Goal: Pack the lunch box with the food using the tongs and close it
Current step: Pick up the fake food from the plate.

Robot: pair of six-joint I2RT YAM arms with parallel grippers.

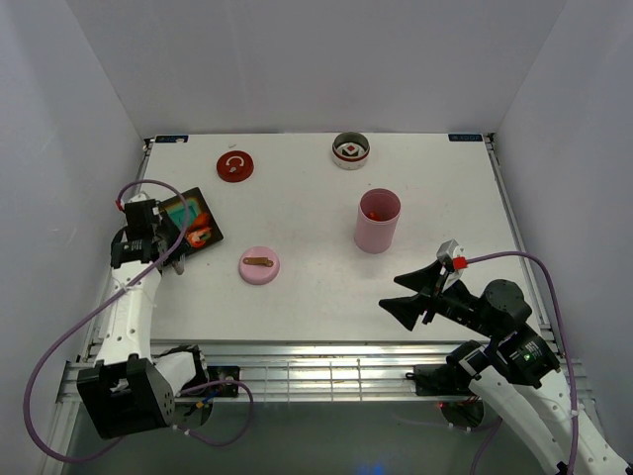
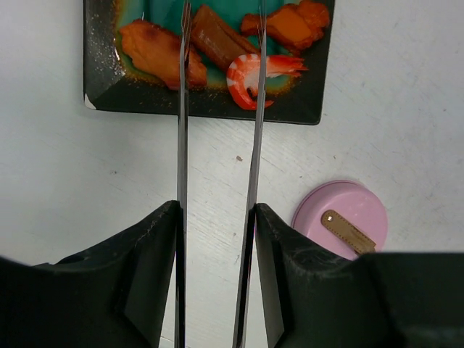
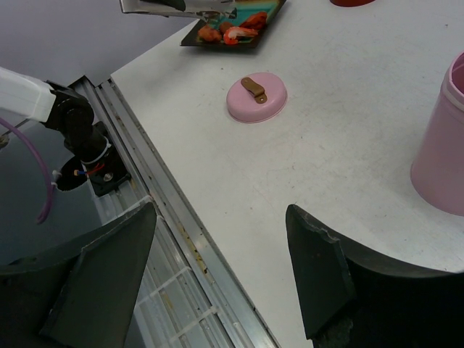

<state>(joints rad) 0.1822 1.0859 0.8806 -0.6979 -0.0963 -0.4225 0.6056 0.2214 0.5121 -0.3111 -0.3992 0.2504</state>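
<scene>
My left gripper is shut on the tongs, one thin arm pressed against each finger. The tong arms reach forward over the black tray with the teal inside. On that tray lies food: orange pieces, a brown strip and a shrimp. The right tong arm crosses the shrimp and the left one crosses an orange piece. In the top view the tray sits at the left, with the left gripper beside it. The pink lunch box stands upright and open. My right gripper hangs open and holds nothing.
A pink lid with a brown strap lies between the tray and the pink box. A red lid and a grey round tier holding a white and red piece sit at the back. The table's metal front rail runs under my right gripper.
</scene>
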